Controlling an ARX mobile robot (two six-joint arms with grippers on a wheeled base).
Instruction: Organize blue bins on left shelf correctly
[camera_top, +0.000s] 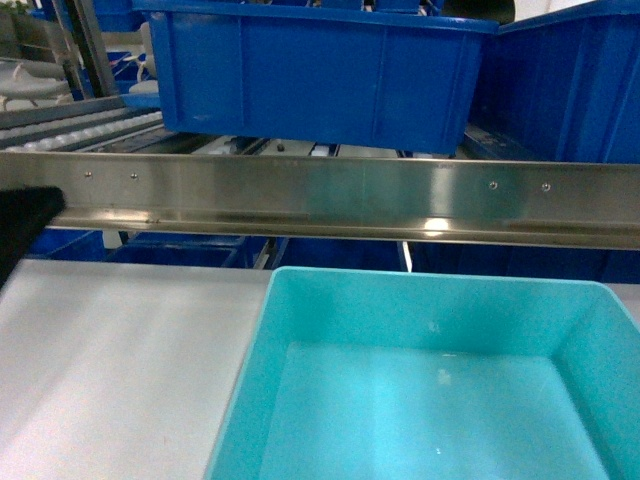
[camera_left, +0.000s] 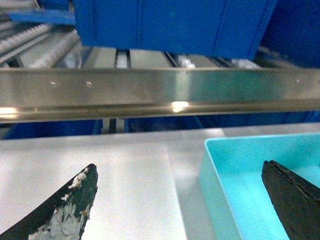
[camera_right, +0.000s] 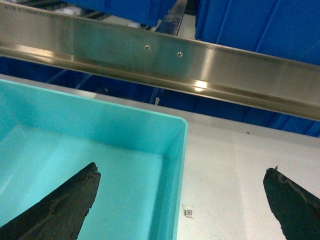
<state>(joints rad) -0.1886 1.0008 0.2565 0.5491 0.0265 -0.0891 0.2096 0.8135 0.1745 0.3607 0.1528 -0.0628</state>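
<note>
Right now, top to bottom as I see it from the console:

Left shelf (camera_top: 320, 200): the steel front beam runs straight across my head view, with sloping white rollers behind it at upper left. It stands just beyond the far edge of the tabletop.

Dark bins (camera_top: 320, 70): royal-blue ribbed tubs already sit on the rollers above the beam, one in the middle and another at the right edge. I leave those alone.

Tabletop (camera_top: 110, 370): plain white, bare to the left of the tub; a tiny printed tag lies on it in the right wrist view.

Blue bin (camera_top: 440, 380): the turquoise tub rests on the tabletop, right of centre, near the beam but below it, empty as far as I can see. It is not on the shelf yet.

Left gripper (camera_left: 180, 200): jaws spread wide and straddling the tub's left wall, one finger over the table, the other over the tub's inside. Nothing is gripped.

Right gripper (camera_right: 180, 200): also spread wide, straddling the tub's right wall the same way, with nothing between the pads.

Step in hand: I judge this as lining up for a two-arm grasp, each gripper set over one side wall.

Next move: I would lower both until the walls sit between the fingers, close on the rims evenly, then lift level enough to clear the beam and push the tub onto the rollers beside the dark bins.
</note>
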